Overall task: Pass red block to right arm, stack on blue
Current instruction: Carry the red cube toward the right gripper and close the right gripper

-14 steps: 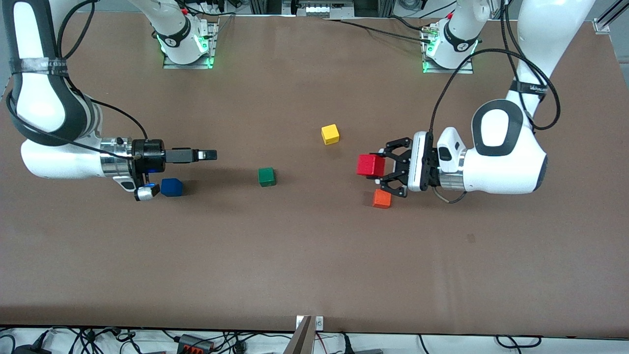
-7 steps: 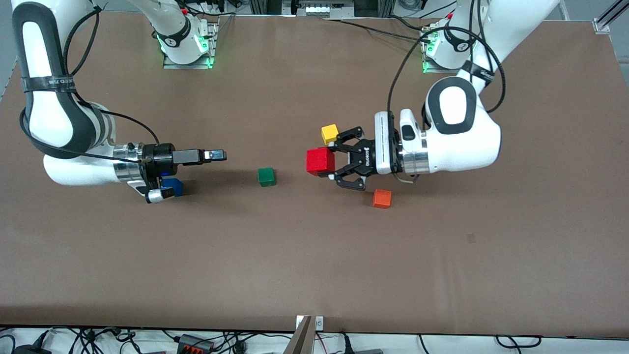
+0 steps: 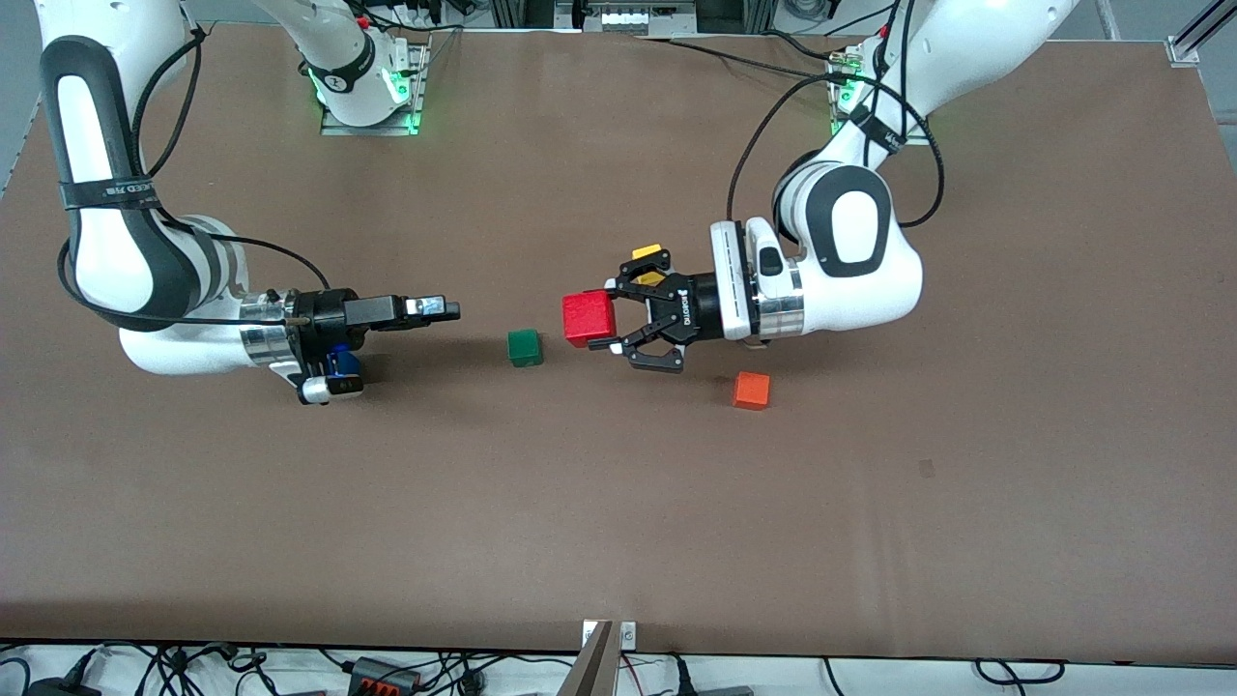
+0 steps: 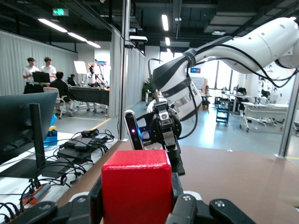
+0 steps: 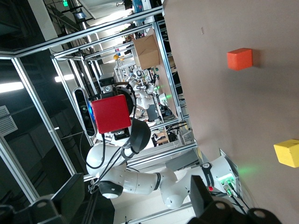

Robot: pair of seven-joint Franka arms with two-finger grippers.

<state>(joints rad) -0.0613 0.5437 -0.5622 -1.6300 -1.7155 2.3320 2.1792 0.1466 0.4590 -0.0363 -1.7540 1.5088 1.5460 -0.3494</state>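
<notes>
Bright red cube [image 3: 589,318], clean-edged, sits clamped in left tool [image 3: 613,317].

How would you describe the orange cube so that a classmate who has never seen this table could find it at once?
Start at the left arm's gripper, which is up in the air, shut on the red block. The orange cube sits alone on the brown table, nearer the front camera than that gripper. It is duller than the red, and nothing holds it.

Matt brown table [image 3: 618,503], faintly mottled, cloth-like. Red block [image 3: 589,318] at frame centre: smooth, painted-looking, low sheen. Left gripper [image 3: 607,317]: matt black plastic, silver metal ring at wrist. Arm shells, upper left & upper right: glossy white plastic w/ black joints.
</notes>
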